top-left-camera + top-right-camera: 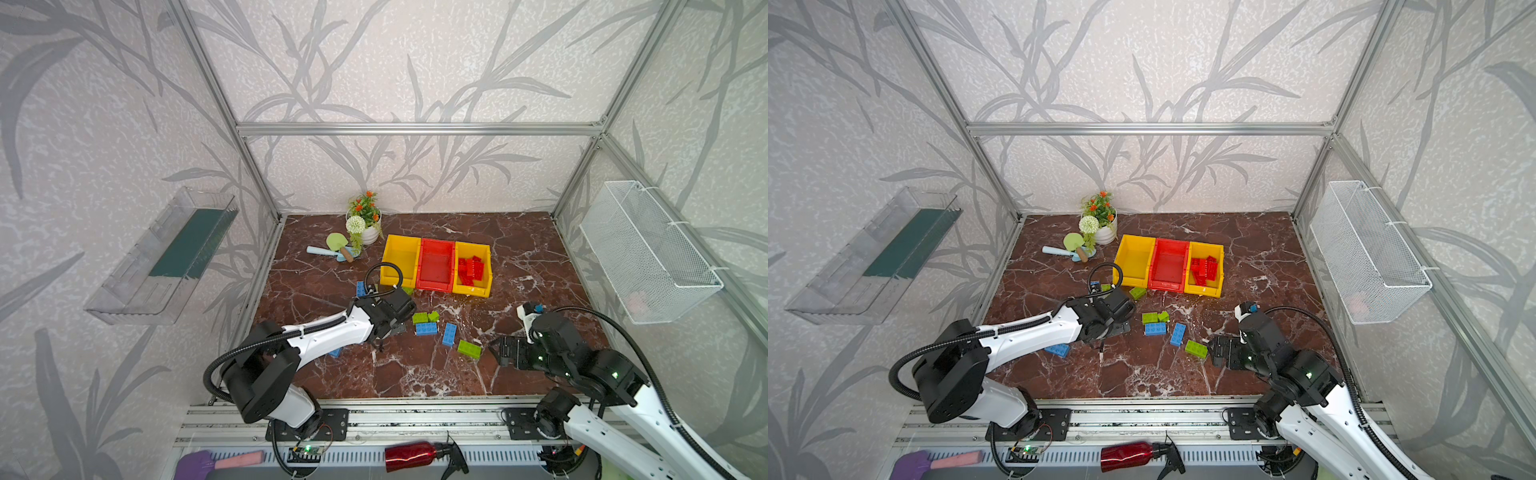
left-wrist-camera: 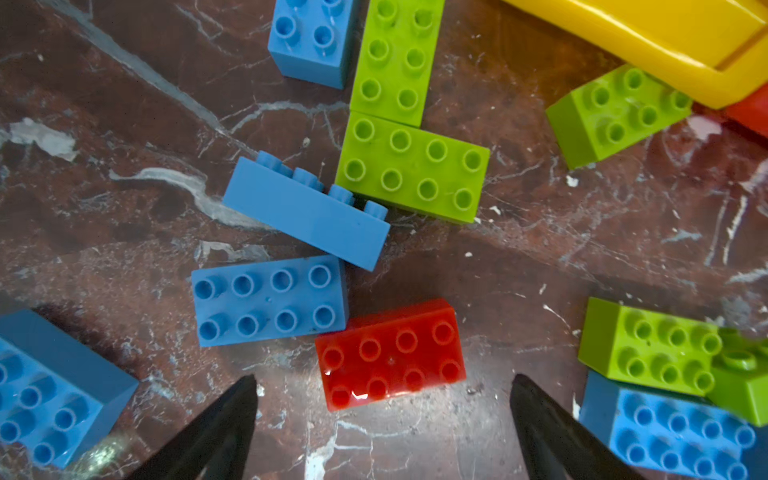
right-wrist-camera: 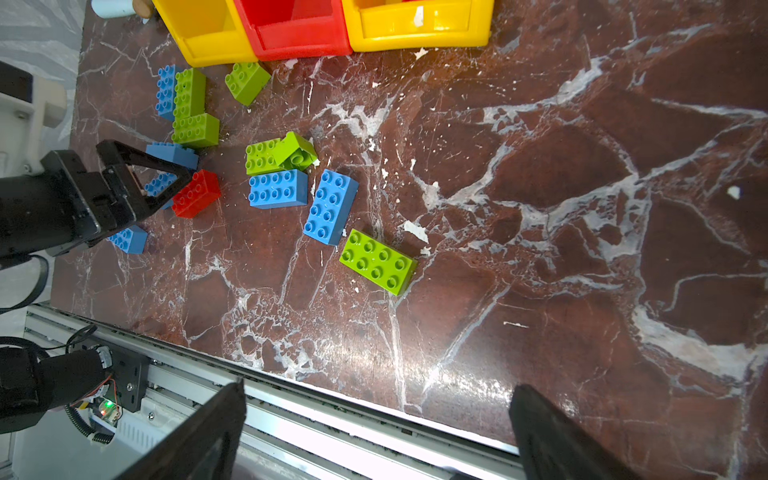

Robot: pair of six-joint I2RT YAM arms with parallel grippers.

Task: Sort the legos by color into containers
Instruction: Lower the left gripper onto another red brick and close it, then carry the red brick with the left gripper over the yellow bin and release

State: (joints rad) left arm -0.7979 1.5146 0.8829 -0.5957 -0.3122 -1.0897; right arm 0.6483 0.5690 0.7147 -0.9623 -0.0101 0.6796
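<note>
Left hand point(image 2: 382, 377) splayed by red lego point(image 2: 390, 353)

Clearances around the red brick point(image 2: 390, 353): a blue brick point(image 2: 270, 301) seemingly touched one corner; a green brick point(image 2: 652, 349) stood near the opposite end, bare table point(image 2: 519, 291) between; the table lay open toward its right side, and the containers point(image 3: 303, 37) stood well away on the far side

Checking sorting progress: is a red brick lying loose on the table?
Yes, one red brick lies on the marble table, beside a blue brick.
</note>
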